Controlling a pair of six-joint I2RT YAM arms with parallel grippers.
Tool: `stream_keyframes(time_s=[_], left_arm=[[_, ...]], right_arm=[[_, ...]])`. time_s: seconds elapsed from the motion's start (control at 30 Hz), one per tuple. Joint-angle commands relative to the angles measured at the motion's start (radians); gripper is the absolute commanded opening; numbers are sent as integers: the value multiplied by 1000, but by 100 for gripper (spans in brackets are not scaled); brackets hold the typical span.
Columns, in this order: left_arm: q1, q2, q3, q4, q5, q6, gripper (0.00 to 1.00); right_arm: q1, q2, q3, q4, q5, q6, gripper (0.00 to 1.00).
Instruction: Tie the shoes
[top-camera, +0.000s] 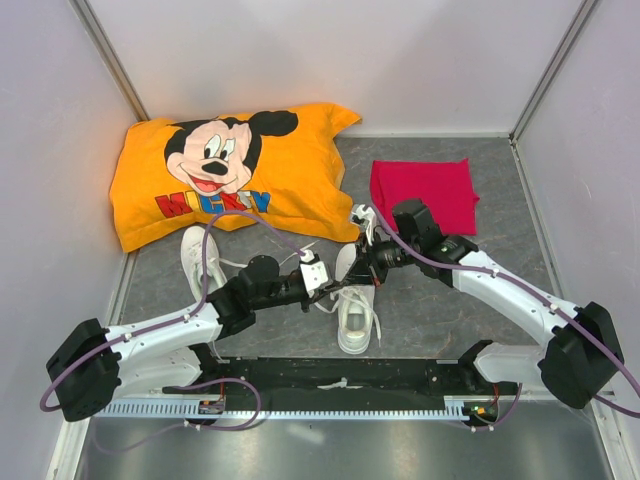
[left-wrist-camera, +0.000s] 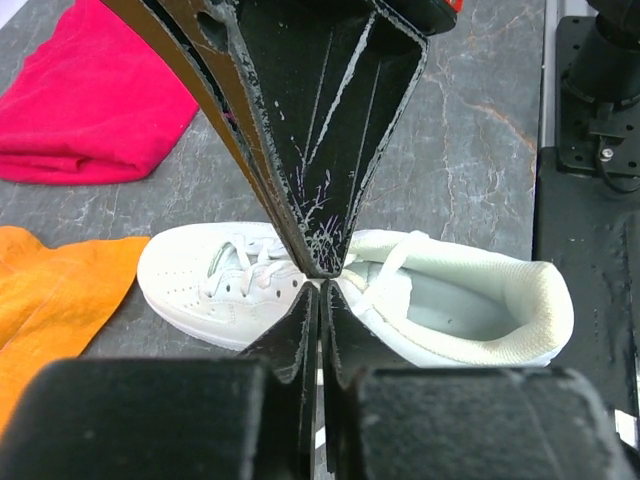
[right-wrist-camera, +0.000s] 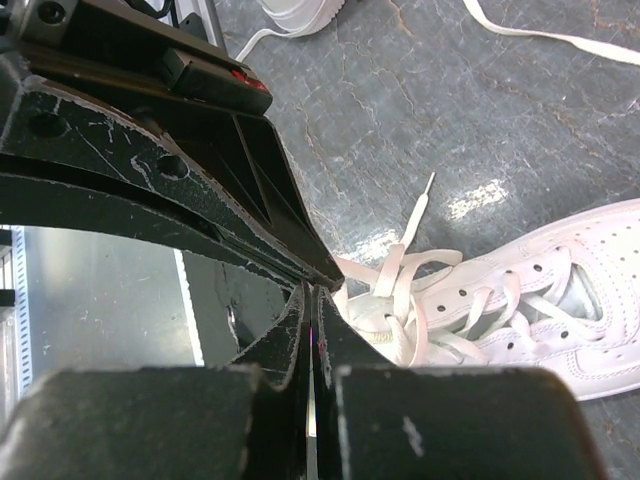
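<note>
On the grey marbled table (top-camera: 440, 300), between the two arms, the nearer shoe (top-camera: 356, 325) lies with its heel toward the arm bases and its laces loose. The other shoe (top-camera: 194, 252) sits to the left, below the orange pillow (top-camera: 290, 175), with its rear part cut off by the left arm and a purple cable.

The pillow carries a cartoon mouse face and coloured capitals that seem to spell MICKEY. The middle letters are creased and crossed by the cable. A red cloth (top-camera: 425, 190) lies folded to the right.

The left gripper (top-camera: 322, 278) is clamped tight over the nearer shoe's lacing. The right gripper (top-camera: 362, 262) is likewise pressed closed at the tangle of laces by the ankle opening. In both wrist views the black fingers hide their own tips, so I cannot tell whether a lace is pinched in either.
</note>
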Motion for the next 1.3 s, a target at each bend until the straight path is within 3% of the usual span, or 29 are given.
stream_keyframes(time_s=[0.0, 0.07, 0.1, 0.17, 0.3, 0.53, 1.27], left_arm=[[-5, -10, 19, -17, -6, 19, 1], [-5, -13, 21, -35, 8, 29, 1], [-5, -14, 21, -41, 26, 32, 2], [-5, -13, 27, -64, 43, 38, 2], [-5, 0, 37, -97, 63, 47, 2], [-5, 24, 53, -106, 71, 64, 1], [-5, 69, 87, -118, 101, 96, 2]], right_arm=[[-13, -32, -4, 37, -27, 19, 3], [-34, -35, -1, 31, -28, 12, 26], [-45, -36, 2, 30, -37, 2, 45], [-89, -38, 25, 22, -46, -27, 50], [-155, 5, 99, -62, -73, -178, 48], [-157, 158, 208, -268, -86, -370, 40], [-66, 272, 232, -366, -37, -463, 40]])
